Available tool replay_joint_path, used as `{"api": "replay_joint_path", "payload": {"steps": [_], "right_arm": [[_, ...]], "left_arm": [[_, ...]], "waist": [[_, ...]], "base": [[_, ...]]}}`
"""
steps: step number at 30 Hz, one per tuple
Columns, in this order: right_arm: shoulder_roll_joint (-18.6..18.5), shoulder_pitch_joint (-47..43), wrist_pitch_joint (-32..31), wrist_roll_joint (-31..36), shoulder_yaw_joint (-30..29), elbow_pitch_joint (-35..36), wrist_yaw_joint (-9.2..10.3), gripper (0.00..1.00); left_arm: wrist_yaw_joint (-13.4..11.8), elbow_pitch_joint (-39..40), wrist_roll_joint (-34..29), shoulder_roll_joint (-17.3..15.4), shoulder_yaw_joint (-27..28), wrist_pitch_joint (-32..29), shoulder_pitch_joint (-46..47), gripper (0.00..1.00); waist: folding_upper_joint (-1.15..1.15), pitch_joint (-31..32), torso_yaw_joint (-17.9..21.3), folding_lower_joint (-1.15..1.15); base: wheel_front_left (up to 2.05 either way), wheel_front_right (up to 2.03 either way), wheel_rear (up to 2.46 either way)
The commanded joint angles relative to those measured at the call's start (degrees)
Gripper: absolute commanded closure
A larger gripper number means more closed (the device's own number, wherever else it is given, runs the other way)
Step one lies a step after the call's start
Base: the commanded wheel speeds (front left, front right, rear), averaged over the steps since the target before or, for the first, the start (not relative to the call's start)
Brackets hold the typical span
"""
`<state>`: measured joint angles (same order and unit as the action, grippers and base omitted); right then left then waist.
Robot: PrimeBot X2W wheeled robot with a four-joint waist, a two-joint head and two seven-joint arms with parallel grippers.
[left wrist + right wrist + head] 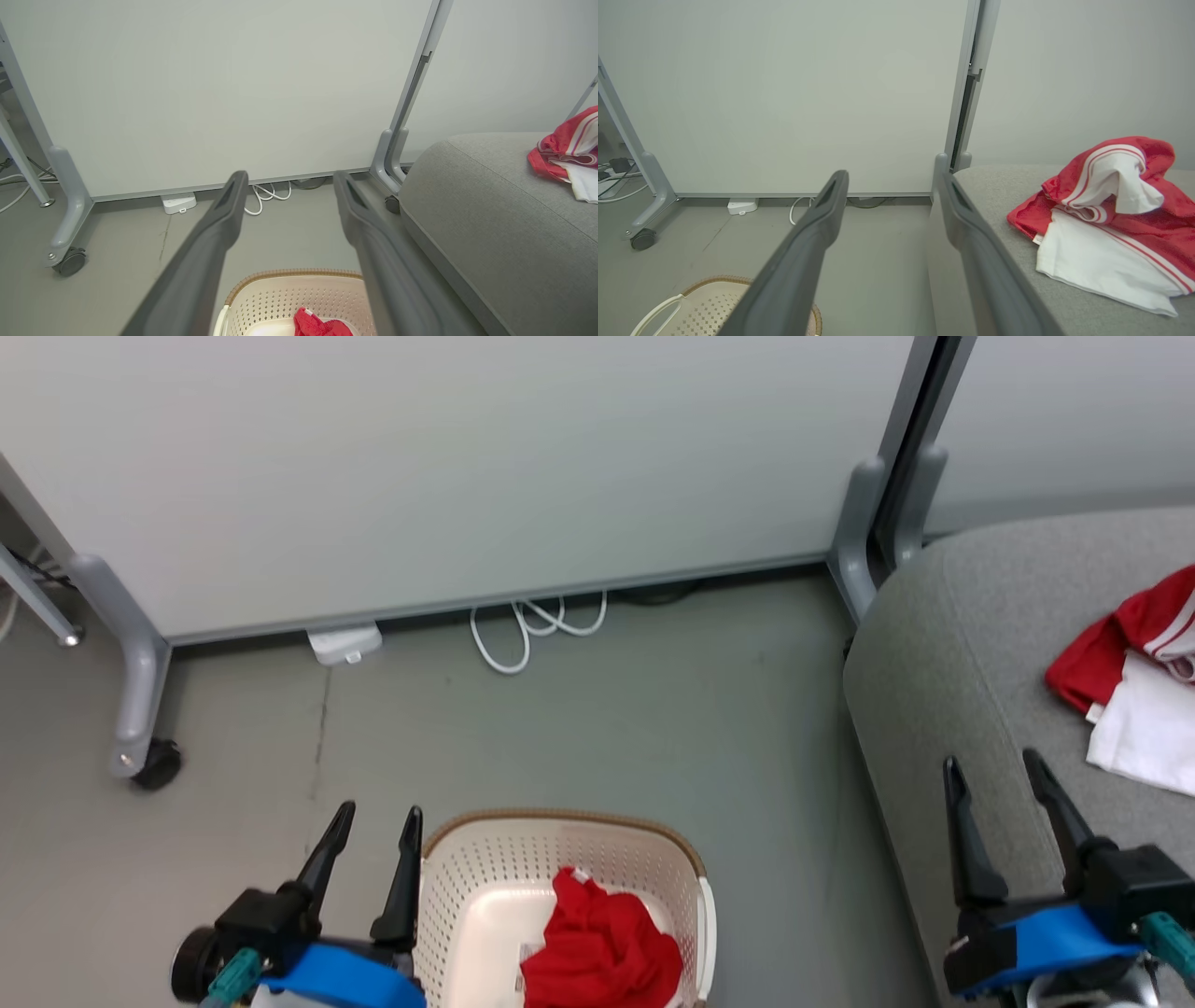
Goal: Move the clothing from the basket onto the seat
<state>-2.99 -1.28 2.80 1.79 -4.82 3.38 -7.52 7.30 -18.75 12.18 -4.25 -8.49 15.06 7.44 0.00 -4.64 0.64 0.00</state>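
Note:
The cream basket point(485, 859) with its brown rim band stands on the floor at the bottom middle of the head view. A plain red shirt point(602, 947) lies crumpled inside it, its top also peeking up in the left wrist view as the red shirt point(320, 324). The red-and-white shirt point(1144, 686) lies on the grey seat point(943, 653) at the right; the right wrist view shows this striped shirt point(1108, 212) spread on the cushion. My left gripper point(378, 821) stands open just left of the basket, holding nothing. My right gripper point(994, 765) is open over the seat's front edge, left of the striped shirt.
A pale partition wall on wheeled grey legs point(140, 709) runs across the back. White cable loops point(532, 625) and a small white box point(344, 644) lie at its foot. Bare grey floor point(653, 709) separates basket, wall and seat.

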Motion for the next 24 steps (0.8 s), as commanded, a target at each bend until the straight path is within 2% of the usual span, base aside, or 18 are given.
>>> {"api": "replay_joint_path", "payload": {"steps": [1,10,15,24], "right_arm": [[0.2,1.4,0.5,-0.6,0.3,0.5,0.06,0.0],[0.2,10.9,2.7,-1.3,4.1,0.6,0.07,0.0],[0.2,16.7,4.6,-2.2,6.4,-0.5,0.06,0.0],[0.2,23.9,9.0,-7.0,9.6,-3.8,0.06,0.0]], "left_arm": [[0.2,0.1,-0.2,-0.5,-0.3,0.2,1.4,0.0],[0.2,-4.5,-0.4,-2.2,-5.2,0.2,11.0,0.0],[0.2,-11.4,-1.0,-3.9,-9.7,0.2,17.5,0.0],[0.2,-24.5,0.6,-5.3,-16.8,-0.2,25.8,0.0]], "waist": [[0.0,-3.6,1.2,0.0],[0.0,-19.9,5.7,0.0],[0.0,-28.0,9.3,0.0],[0.0,-37.3,16.4,0.0]], "base": [[0.0,0.0,0.0],[0.0,0.0,0.0],[0.0,0.0,0.0],[0.0,0.0,0.0]]}}
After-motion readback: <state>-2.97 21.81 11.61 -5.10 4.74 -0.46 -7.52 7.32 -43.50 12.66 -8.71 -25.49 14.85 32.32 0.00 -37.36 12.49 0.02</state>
